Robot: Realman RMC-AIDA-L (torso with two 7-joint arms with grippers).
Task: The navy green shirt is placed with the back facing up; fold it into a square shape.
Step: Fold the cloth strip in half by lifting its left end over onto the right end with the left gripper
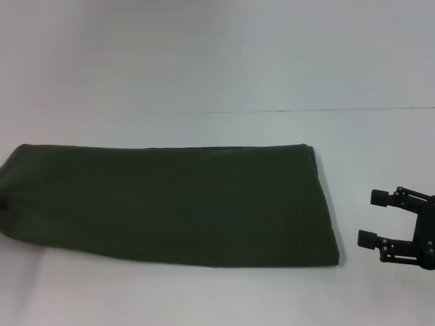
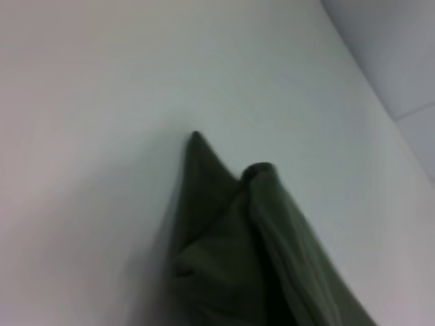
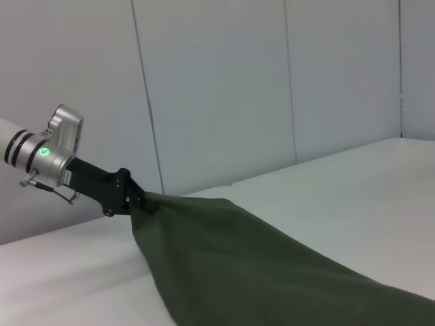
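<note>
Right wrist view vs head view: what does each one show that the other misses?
Only the right wrist view shows the left gripper: it is shut on the far end of the navy green shirt, holding that end off the table, with wall panels behind.

Only the head view shows the right gripper: open, apart from the shirt, beside its right edge. It also shows the shirt's overall outline, a long folded band lying across the table.

Both show the same shirt on the white table, plain side up, no lettering visible.

Lab — bare white table, panelled wall
</note>
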